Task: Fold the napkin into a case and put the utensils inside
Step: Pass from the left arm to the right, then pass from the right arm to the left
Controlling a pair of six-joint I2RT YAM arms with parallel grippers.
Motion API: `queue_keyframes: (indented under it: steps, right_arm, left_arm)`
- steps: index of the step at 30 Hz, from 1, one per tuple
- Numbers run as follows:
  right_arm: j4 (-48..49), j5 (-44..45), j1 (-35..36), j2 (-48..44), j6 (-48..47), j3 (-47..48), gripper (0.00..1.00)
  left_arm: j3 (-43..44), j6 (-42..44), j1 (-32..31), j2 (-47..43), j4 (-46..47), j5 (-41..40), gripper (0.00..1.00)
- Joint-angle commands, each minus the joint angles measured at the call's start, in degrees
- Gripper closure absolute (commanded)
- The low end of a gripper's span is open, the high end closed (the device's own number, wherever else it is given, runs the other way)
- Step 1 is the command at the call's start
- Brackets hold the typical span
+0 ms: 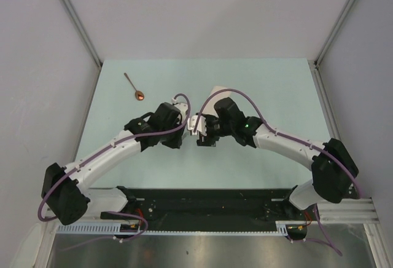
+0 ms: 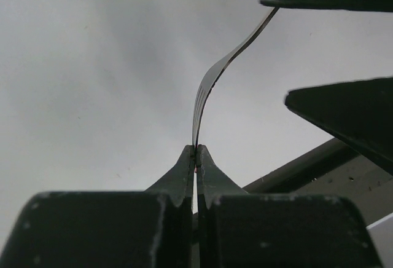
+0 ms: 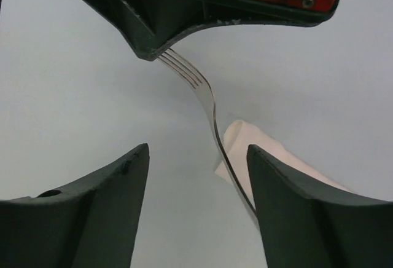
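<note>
left end effector (image 2: pixel 196 151) clenched on fork (image 2: pixel 212 80) tines, fork aloft near napkin case (image 3: pixel 245 139), right end effector (image 3: pixel 196 154) released astride the handle: an off-centre pinch there could twist it loose, dropping it short of the case.

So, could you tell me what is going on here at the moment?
The left gripper is shut on the tines of the fork and holds it up off the table. The fork's handle reaches in between the open fingers of the right gripper, which looks like a handover. The folded napkin lies just below them. The spoon lies apart at the table's far left, untouched.
</note>
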Motion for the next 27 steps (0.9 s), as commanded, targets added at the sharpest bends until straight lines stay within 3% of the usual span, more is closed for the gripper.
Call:
queue_keyframes:
  steps: [1, 3, 5, 6, 7, 8, 10, 11, 12, 13, 16, 20, 21, 24, 25, 27]
  right_arm:
    - [-0.7, 0.2, 0.5, 3.2, -1.7, 3.8, 0.4]
    - [-1.4, 0.2, 1.1, 5.2, -1.7, 4.7, 0.46]
    - [-1.3, 0.6, 1.6, 6.2, -0.9, 5.0, 0.6]
    - [-1.1, 1.2, 1.7, 6.7, -0.3, 5.4, 0.69]
    - [-1.0, 1.4, 1.8, 6.9, 0.1, 5.7, 0.92]
    - [-1.4, 1.5, 1.8, 7.0, 1.9, 5.8, 1.0]
    - [-0.7, 1.9, 1.7, 6.5, 5.0, 4.7, 1.0]
    - [1.4, 1.9, 1.7, 6.0, 6.7, 3.7, 1.0]
    - [3.4, 1.7, 1.5, 5.3, 11.6, 2.3, 1.0]
    - [5.2, 1.7, 0.6, 4.1, 14.6, -0.3, 1.0]
    - [18.5, 5.1, -1.3, 1.6, 32.0, -4.3, 1.0]
    - [26.7, 7.3, -3.5, 0.0, 55.1, -5.2, 1.0]
    - [28.5, 8.9, -3.5, -0.2, 65.0, -5.7, 1.0]
    - [38.5, 16.4, -3.7, -1.5, 78.6, -10.2, 1.0]
    - [45.0, 18.2, -3.8, -1.9, 85.8, -11.9, 1.0]
    - [48.6, 23.8, -3.7, -2.7, 92.2, -15.1, 1.0]
  left_arm:
    - [1.5, 3.0, -0.3, -3.2, 1.5, 3.7, 1.0]
    - [1.4, 3.0, -0.4, -3.4, 1.7, 5.4, 1.0]
    - [1.5, 3.1, -0.3, -3.3, 2.3, 6.4, 1.0]
    - [1.6, 3.2, -0.3, -3.2, 2.2, 6.6, 1.0]
    - [2.4, 3.5, -0.3, -2.9, 2.0, 6.3, 1.0]
    - [3.3, 3.5, -0.1, -2.3, -0.1, 5.3, 1.0]
    - [5.2, 2.1, 1.5, -3.5, -1.2, 1.5, 0.82]
    - [4.6, 1.4, 3.2, -7.9, 0.0, 2.7, 0.59]
    - [3.6, 0.3, 8.9, -10.5, 4.9, 5.2, 0.51]
    - [1.0, -1.7, 12.2, -12.6, 7.8, 13.1, 0.47]
    - [-1.3, -6.2, 21.4, -15.8, 14.0, 22.7, 0.41]
    - [-6.4, -12.2, 22.6, -15.1, 19.9, 27.3, 0.35]
    - [-9.7, -16.0, 22.9, -15.1, 23.8, 28.6, 0.34]
    - [-17.2, -24.4, 23.4, -14.6, 32.3, 34.8, 0.27]
    - [-19.2, -26.8, 23.4, -13.9, 39.9, 37.1, 0.22]
    - [-23.2, -31.9, 23.3, -13.0, 45.0, 40.1, 0.2]
